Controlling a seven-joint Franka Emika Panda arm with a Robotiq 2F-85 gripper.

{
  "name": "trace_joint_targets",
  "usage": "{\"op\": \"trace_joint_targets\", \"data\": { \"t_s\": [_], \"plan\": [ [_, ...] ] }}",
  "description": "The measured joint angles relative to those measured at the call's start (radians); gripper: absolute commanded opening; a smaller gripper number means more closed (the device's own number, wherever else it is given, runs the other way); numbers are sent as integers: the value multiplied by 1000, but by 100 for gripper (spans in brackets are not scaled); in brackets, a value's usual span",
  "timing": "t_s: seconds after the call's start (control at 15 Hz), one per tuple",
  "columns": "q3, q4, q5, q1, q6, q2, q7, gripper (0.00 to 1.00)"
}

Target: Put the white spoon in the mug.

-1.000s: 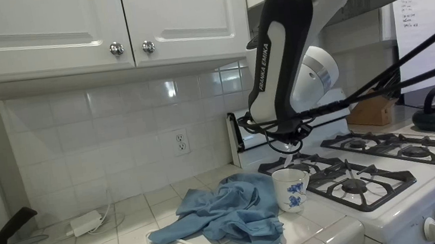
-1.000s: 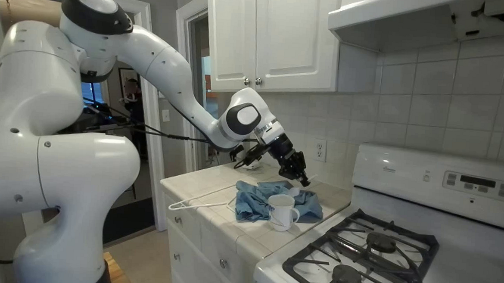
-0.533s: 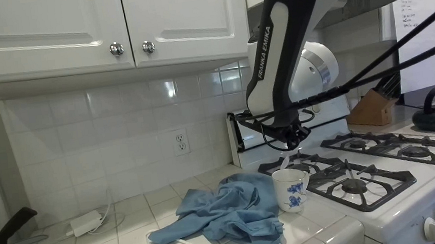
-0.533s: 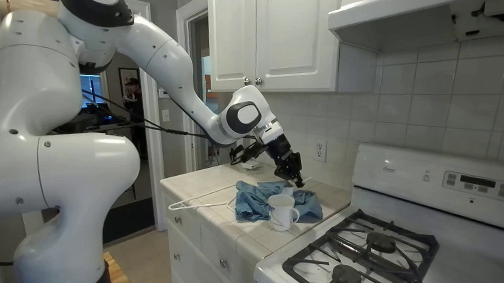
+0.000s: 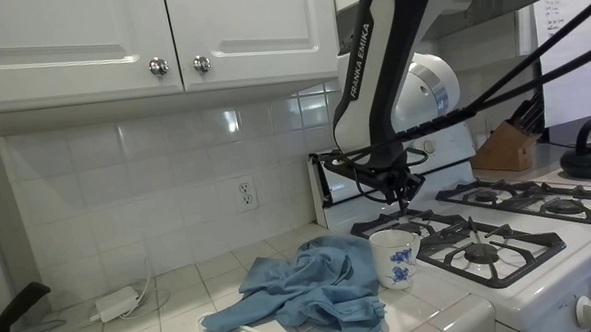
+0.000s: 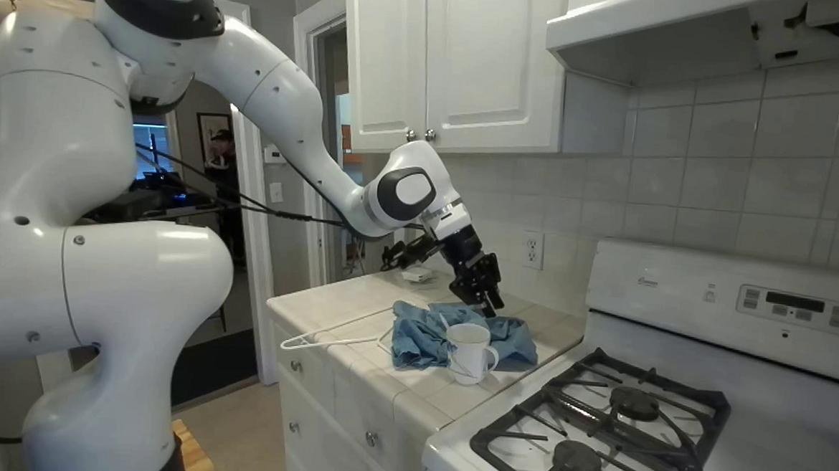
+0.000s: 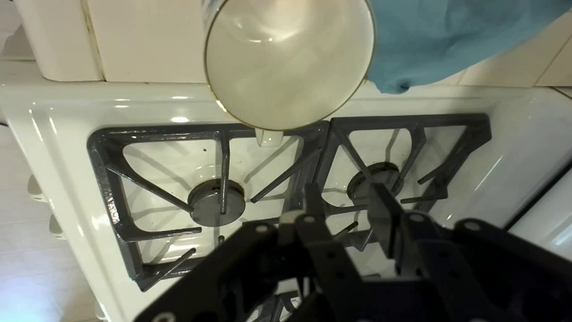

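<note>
A black two-fingered gripper (image 7: 347, 199) stands spread with nothing between its fingertips, having just let go of a slim white spoon (image 6: 445, 322), seemingly the pale sliver now below the gripper at the rim of a white ceramic mug with blue flowers (image 5: 392, 263). The carry looks over, but whether the spoon landed inside cannot be told; the wrist view cuts off part of the mug.

Wall tiles (image 5: 170, 171): I'm seeing a sharp glint shining amid muted grey light.
Range hood (image 6: 659, 51): its underside is sinking into shade.
Window (image 6: 143, 133): it's glowing blue against surrounding dimness.
Mug (image 7: 290, 67): light is pooling white inside.
Stove (image 7: 170, 103): highlights are glinting; grates (image 7: 225, 165) are casting soft shadows.
End effector (image 7: 346, 210): in the wrist view, it's showing dark and slightly blurred.
</note>
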Motion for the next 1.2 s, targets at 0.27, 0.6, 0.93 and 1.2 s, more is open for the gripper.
{"op": "trace_joint_targets", "data": {
  "t_s": [0.27, 0.6, 0.93, 1.2],
  "plan": [
    [-13, 17, -1, 13, 17, -3, 0, 93],
    [-95, 56, 2, 99, 27, -79, 0, 100],
    [-213, 70, 3, 247, 23, -236, -114, 100],
    [-334, 78, 5, 403, -18, -347, -214, 100]
  ]
}}
